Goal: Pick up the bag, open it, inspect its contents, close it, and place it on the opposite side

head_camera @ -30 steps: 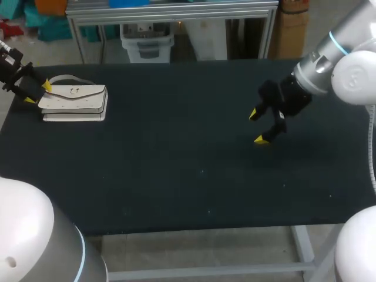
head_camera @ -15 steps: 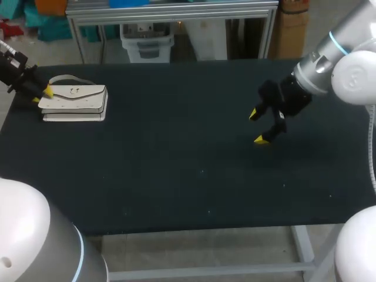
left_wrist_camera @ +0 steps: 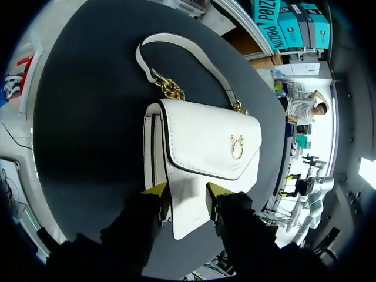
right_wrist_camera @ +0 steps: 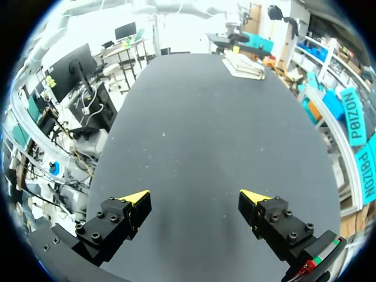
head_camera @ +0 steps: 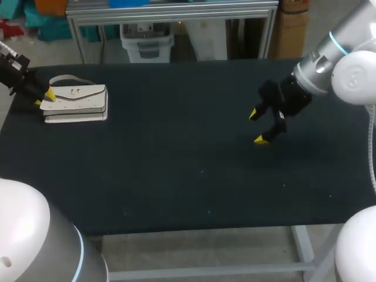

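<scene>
Dark table point(head_camera: 176, 176), far left: left gripper point(left_wrist_camera: 187, 191) pinches one end of the white bag point(left_wrist_camera: 205, 141); right gripper point(right_wrist_camera: 194, 202) hangs open. Pickup looks underway; lifting comes next.

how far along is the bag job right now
Nothing is finished yet. In hand: the left tool looks closed on one end of the bag, which lies flat, flap shut. The right tool hangs open, well away. Left: lift it, open, inspect, close, place on the opposite side.

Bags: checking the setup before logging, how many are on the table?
1: the white bag lies at the table's far left, gripped at one end by the left hand.
</scene>
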Robot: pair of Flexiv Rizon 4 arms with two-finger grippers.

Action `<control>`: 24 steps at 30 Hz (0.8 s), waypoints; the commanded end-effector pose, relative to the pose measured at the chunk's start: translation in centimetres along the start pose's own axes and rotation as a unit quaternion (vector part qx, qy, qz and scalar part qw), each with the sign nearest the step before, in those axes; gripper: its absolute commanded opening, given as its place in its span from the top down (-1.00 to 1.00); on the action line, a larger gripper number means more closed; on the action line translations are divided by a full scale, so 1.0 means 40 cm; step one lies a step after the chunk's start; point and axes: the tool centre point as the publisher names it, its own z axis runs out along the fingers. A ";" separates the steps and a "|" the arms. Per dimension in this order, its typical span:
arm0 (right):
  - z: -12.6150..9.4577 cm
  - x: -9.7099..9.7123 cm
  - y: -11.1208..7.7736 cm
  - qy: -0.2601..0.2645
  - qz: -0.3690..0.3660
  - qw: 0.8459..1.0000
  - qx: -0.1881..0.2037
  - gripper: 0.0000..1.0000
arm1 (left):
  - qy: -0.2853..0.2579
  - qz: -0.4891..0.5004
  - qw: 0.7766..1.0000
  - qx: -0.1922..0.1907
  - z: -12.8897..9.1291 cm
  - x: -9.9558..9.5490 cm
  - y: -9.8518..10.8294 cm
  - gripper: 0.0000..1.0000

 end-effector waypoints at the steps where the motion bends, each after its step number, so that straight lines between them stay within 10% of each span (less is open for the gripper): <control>1: 0.000 0.000 -0.001 0.001 -0.001 1.000 -0.001 -1.00 | 0.002 -0.015 0.986 -0.164 0.008 -0.001 -0.018 0.84; 24: 0.000 0.000 -0.001 0.001 -0.001 1.000 -0.001 -1.00 | 0.058 -0.040 0.992 -0.104 -0.024 0.101 0.010 1.00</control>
